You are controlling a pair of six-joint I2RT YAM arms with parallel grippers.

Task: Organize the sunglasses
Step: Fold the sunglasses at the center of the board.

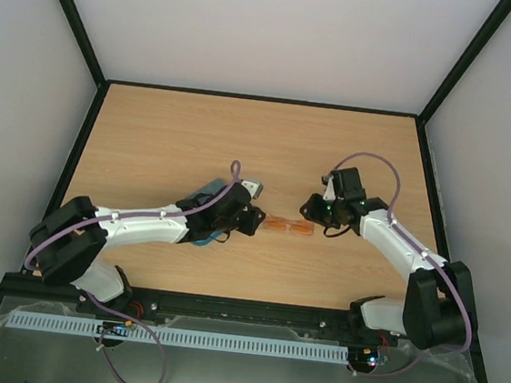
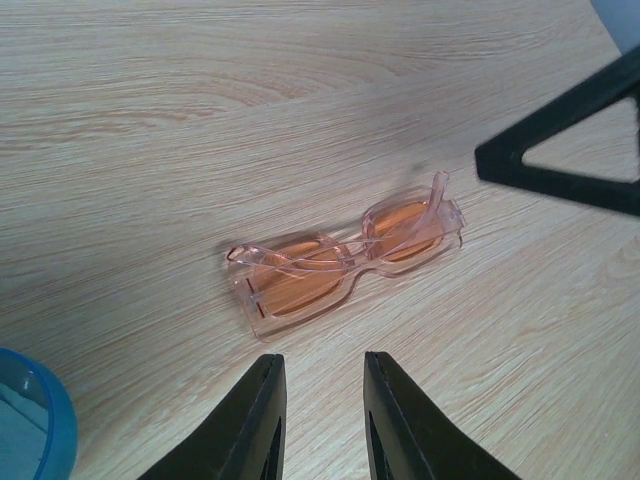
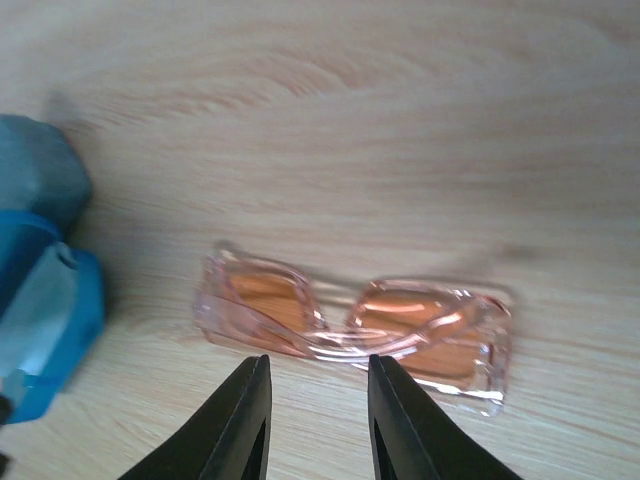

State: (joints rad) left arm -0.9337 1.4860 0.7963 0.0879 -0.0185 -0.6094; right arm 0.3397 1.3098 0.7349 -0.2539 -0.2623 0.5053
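Right between the two arms, the orange-lensed sunglasses (image 1: 288, 225) lay folded on the table (image 1: 171, 128). The left end effector (image 2: 322, 358) and right end effector (image 3: 318, 360) hovered just beside them, fingers slightly parted and empty. A blurred blue case (image 3: 45, 330), seemingly open, sat nearby.
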